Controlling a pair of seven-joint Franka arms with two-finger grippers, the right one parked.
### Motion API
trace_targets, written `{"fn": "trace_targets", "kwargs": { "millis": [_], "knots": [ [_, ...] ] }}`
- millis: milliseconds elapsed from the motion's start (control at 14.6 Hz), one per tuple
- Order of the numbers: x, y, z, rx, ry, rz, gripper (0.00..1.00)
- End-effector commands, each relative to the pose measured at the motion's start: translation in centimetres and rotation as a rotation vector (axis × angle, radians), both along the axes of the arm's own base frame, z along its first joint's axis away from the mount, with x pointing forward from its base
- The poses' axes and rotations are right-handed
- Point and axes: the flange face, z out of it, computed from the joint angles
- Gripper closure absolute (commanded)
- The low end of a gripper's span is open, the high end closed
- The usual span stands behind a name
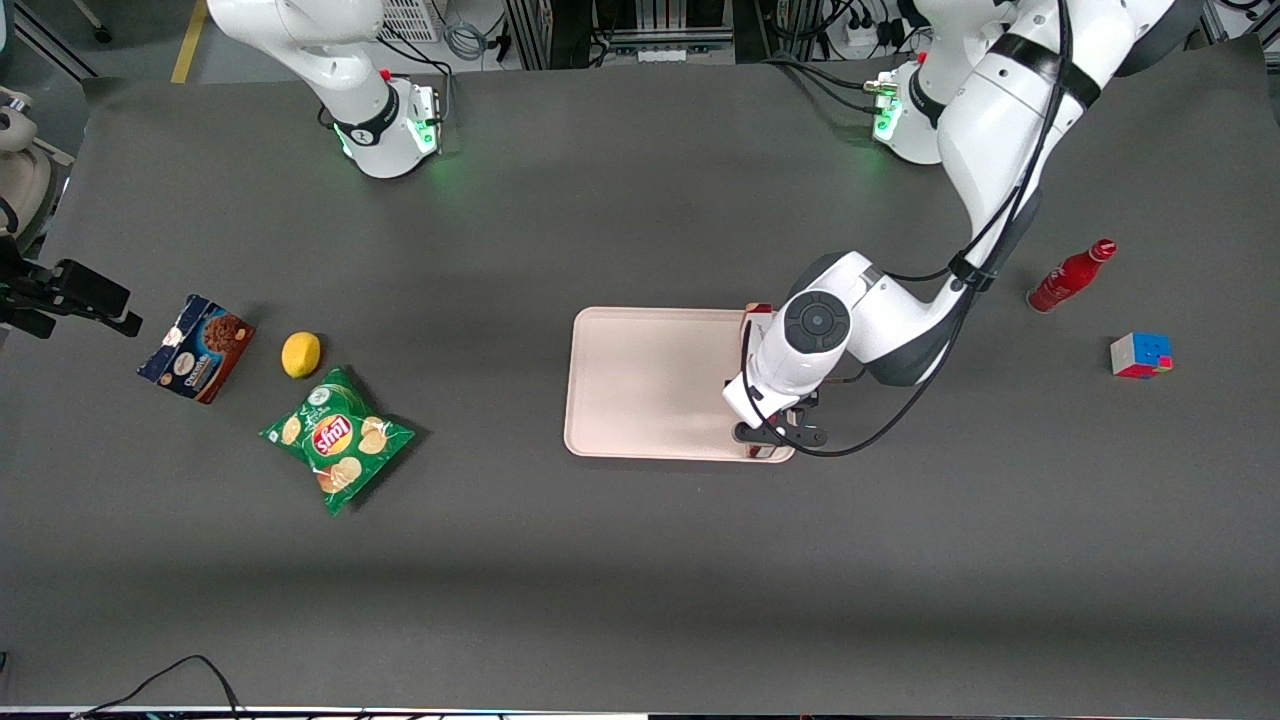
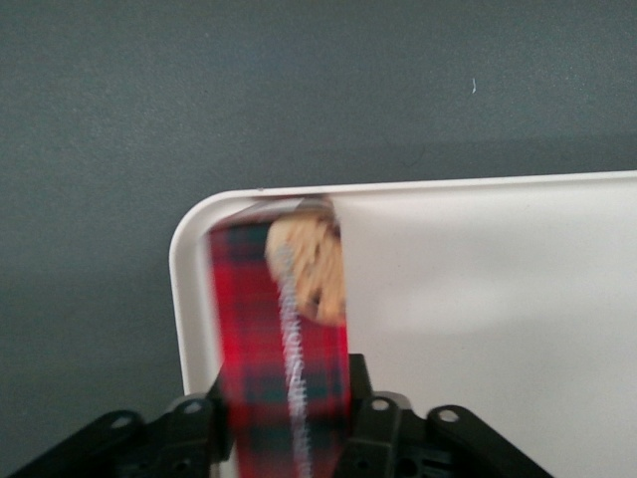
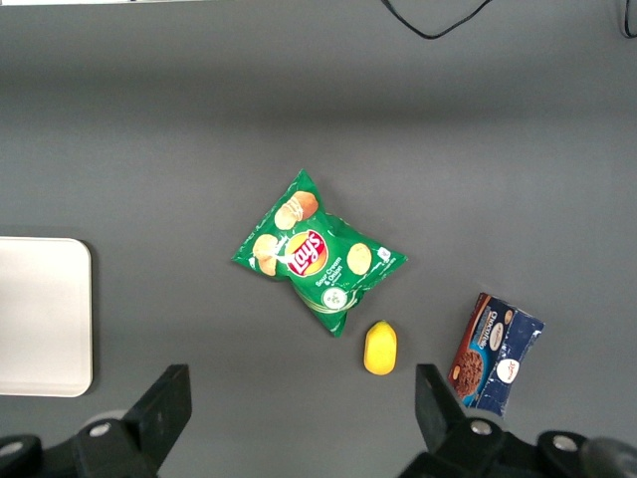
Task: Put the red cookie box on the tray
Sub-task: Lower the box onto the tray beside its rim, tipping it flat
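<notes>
From the front, the pincer (image 1: 768,440) hung over the tray's (image 1: 640,385) edge toward the working arm's end of the table (image 1: 640,560), apparently low. At the wrist, it gripped the red cookie box (image 2: 279,349) inside the tray's corner.

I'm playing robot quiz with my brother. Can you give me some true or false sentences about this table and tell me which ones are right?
1. The long red plaid cookie box is held between the fingers of the left arm's tool, over a corner of the big flat pale pink tray. True.
2. The yellow lemon lies on the tray. False: it lies on the grey table, beside the green chips bag.
3. The small red bottle is toward the working arm's end of the table. True.
4. The colourful puzzle cube sits on the green chips bag. False: it sits on the table near the red bottle.
</notes>
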Motion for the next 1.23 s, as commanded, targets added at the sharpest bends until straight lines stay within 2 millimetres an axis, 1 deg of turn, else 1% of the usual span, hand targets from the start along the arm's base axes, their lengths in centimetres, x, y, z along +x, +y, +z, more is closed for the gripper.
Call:
{"fn": "trace_targets", "kwargs": {
  "millis": [0, 68, 547, 684, 821, 889, 958, 1026, 1095, 1163],
  "knots": [
    [0.6, -0.5, 0.1, 0.001, -0.018, 0.011, 0.01],
    [0.6, -0.4, 0.1, 0.002, -0.018, 0.012, 0.0],
    [0.7, -0.4, 0.1, 0.003, -0.022, 0.008, 0.0],
    [1.5, -0.1, 1.4, 0.002, -0.034, 0.016, 0.0],
    [1.9, 0.0, 3.9, 0.023, -0.043, 0.019, 0.0],
    [2.1, 0.1, 5.9, 0.051, -0.039, 0.021, 0.0],
    [1.8, -0.1, 8.3, 0.084, -0.025, 0.009, 0.0],
    [1.0, -0.5, 10.5, 0.119, -0.008, -0.026, 0.0],
    [0.2, -0.4, 13.2, 0.147, -0.009, -0.052, 0.0],
    [-0.5, 0.0, 16.5, 0.139, -0.007, -0.054, 0.0]
  ]
}}
